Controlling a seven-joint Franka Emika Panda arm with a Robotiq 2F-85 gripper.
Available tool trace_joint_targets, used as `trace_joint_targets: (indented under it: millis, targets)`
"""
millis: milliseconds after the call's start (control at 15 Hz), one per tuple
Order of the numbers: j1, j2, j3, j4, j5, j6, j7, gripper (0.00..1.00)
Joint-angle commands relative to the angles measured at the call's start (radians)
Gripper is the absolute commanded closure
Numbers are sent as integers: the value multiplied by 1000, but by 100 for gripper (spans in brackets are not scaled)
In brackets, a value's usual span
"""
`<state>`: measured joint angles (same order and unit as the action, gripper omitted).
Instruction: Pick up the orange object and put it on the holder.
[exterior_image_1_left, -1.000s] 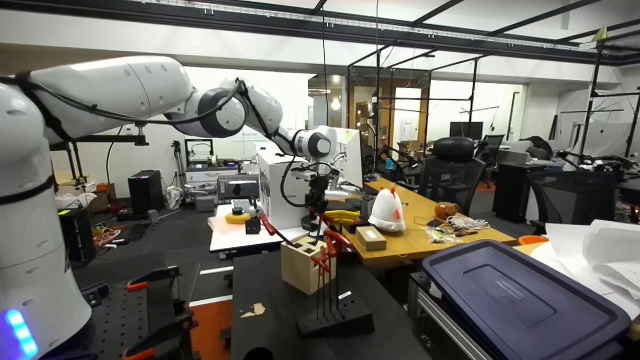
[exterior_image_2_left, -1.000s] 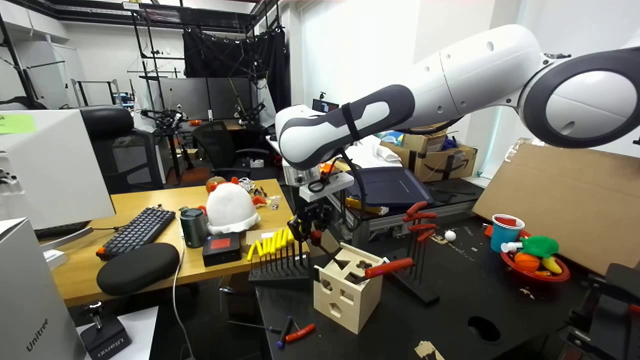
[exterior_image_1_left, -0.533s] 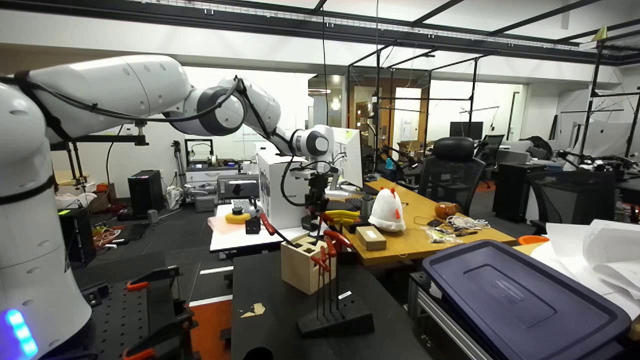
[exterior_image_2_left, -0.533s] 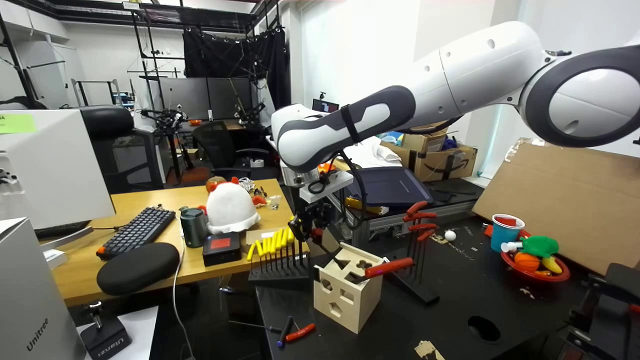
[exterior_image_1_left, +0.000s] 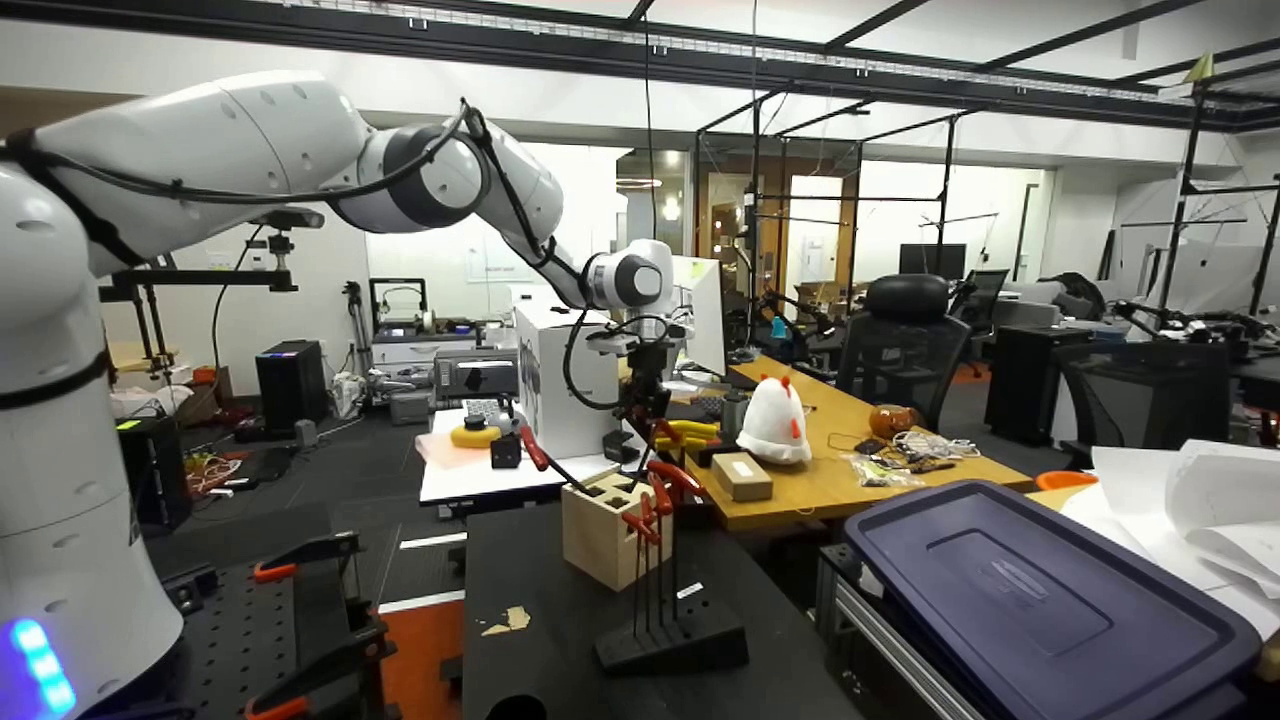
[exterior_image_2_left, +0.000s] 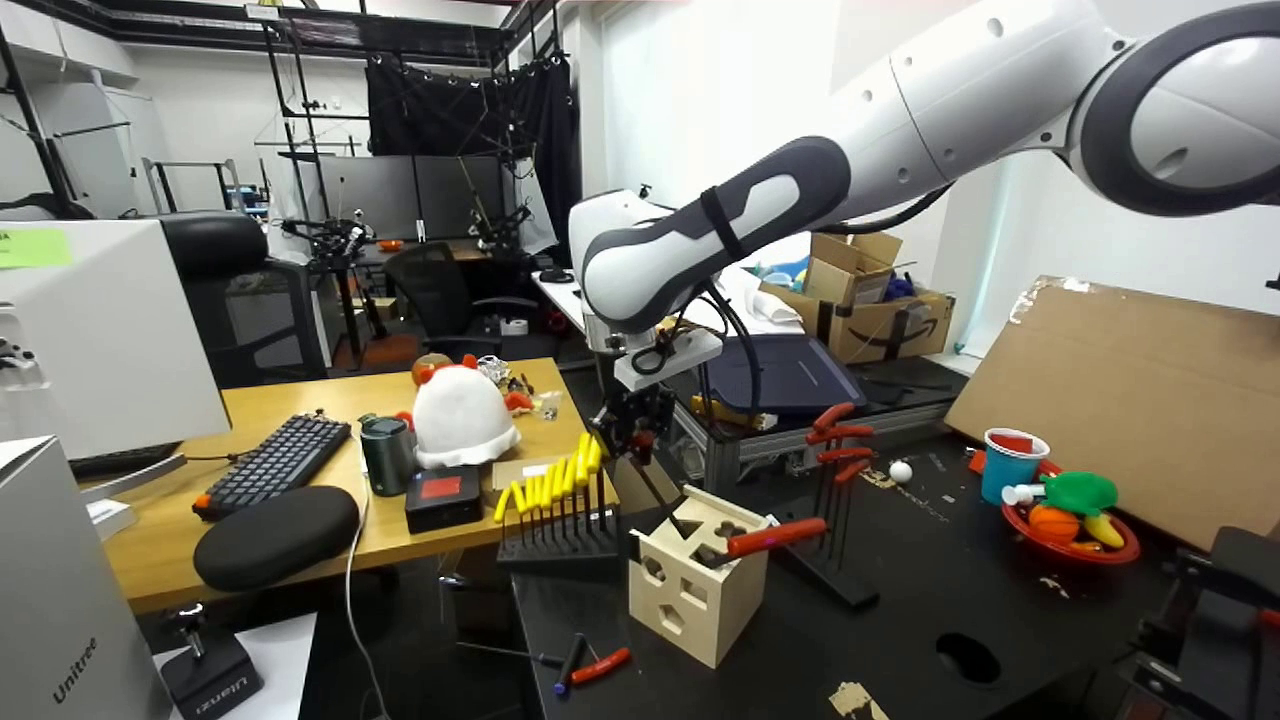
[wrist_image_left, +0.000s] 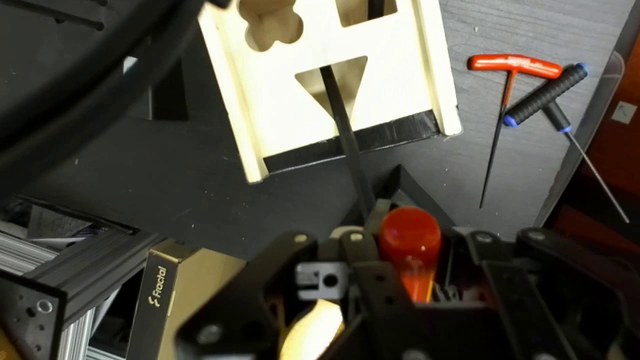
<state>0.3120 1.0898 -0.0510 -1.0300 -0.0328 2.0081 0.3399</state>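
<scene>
Orange-red tool (wrist_image_left: 411, 235): handle up at the gripper (exterior_image_2_left: 634, 448), the whole tool tilted, reaching down into the wooden box (exterior_image_2_left: 740, 600)
Shaft (wrist_image_left: 350, 150): tip out of sight in the triangular hole (wrist_image_left: 351, 80); forced at this slant, it could catch the edge and jam
Gripper: closed around the tool; whether on handle or neck is hidden; a thin hold could let it twist
Wooden box: the holder; looks light, so a jammed shaft may drag or tip it
Second red tool (exterior_image_2_left: 778, 537): leaning from another hole in the box; a jolt could shift it
Yellow tools (exterior_image_2_left: 548, 487): upright, seemingly near the gripper; a sideways swing might clip them
</scene>
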Motion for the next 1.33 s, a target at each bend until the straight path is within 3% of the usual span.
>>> trace_joint_targets:
  millis: [0, 800, 867, 933, 1267]
  targets:
    - [-13, -141, 0, -240, 21, 151, 40, 98]
    - [-2, -363, -14, -764, 34, 617, 190, 98]
    - [-3, -386, -13, -809, 35, 639, 188, 65]
    - [-8, -413, -11, -858, 35, 658, 178, 64]
    - [-57, -538, 8, -1024, 26, 634, 77, 27]
